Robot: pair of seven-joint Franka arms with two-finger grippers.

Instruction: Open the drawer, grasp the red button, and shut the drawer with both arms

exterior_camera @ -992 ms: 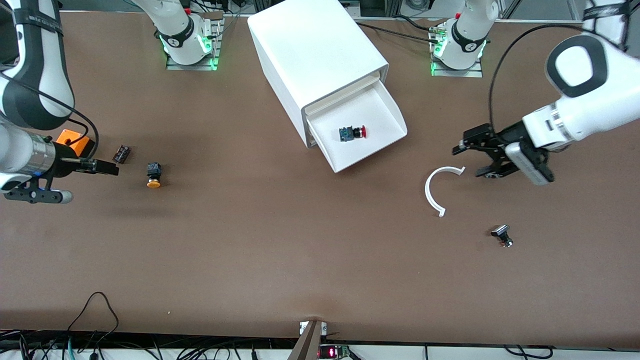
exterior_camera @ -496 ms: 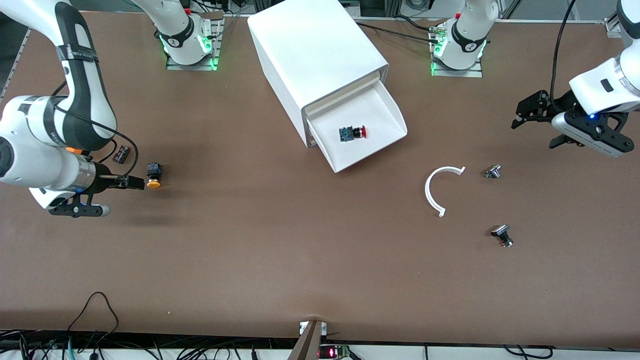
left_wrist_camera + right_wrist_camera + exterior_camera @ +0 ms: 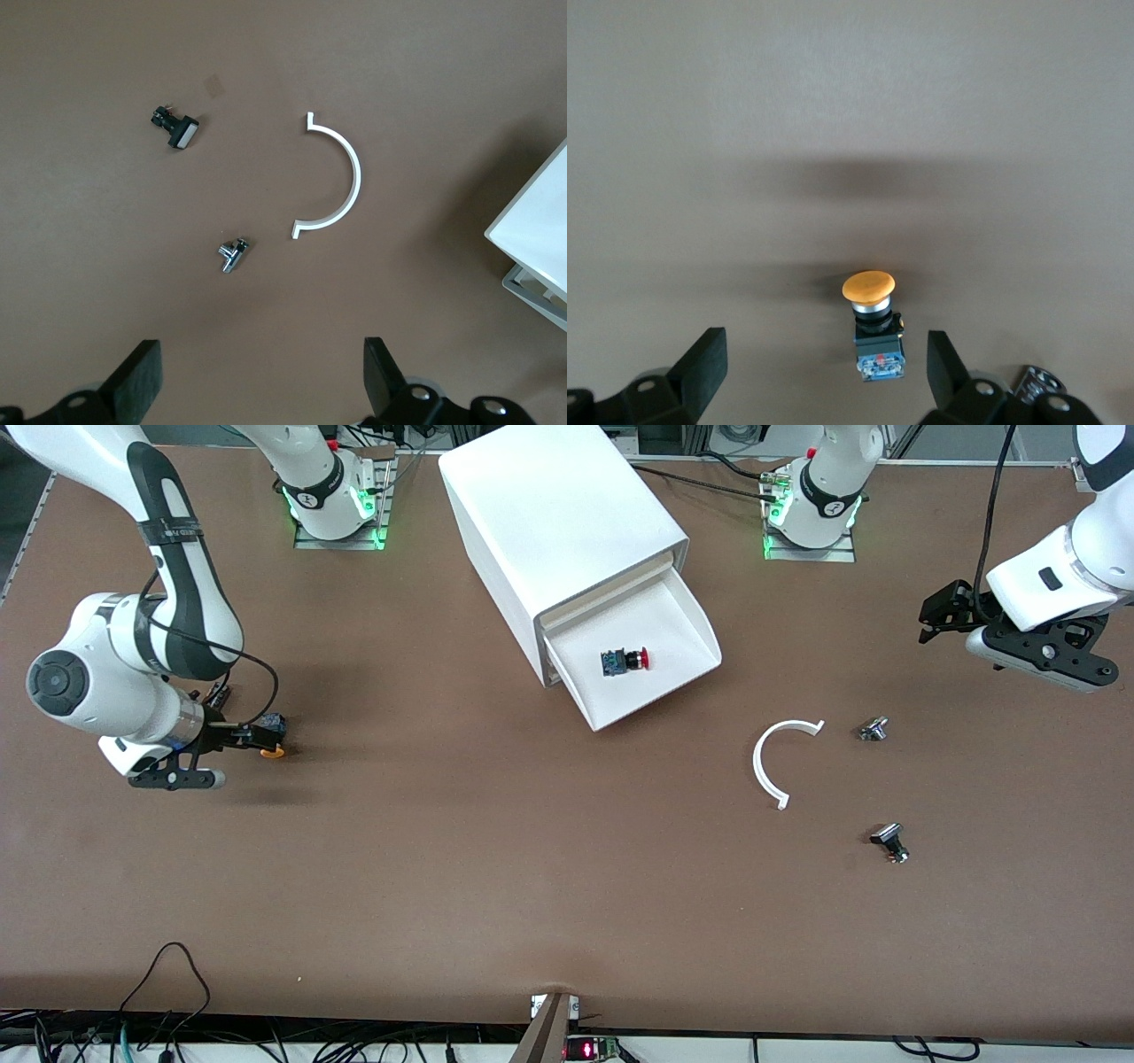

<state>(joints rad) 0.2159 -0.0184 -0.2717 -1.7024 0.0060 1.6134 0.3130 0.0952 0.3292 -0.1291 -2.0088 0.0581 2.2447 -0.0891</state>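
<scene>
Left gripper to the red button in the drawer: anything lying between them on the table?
In the front view, only bare tabletop lies between the left gripper and the open drawer holding the button.

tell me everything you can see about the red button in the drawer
The button is small, with a round red cap, a black collar and a blue-and-black blocky body. It lies on its side on the white floor of the open drawer, cap pointing toward the left arm's end of the table. It sits near the middle of the tray, clear of the walls. Neither claw touches it.
</scene>
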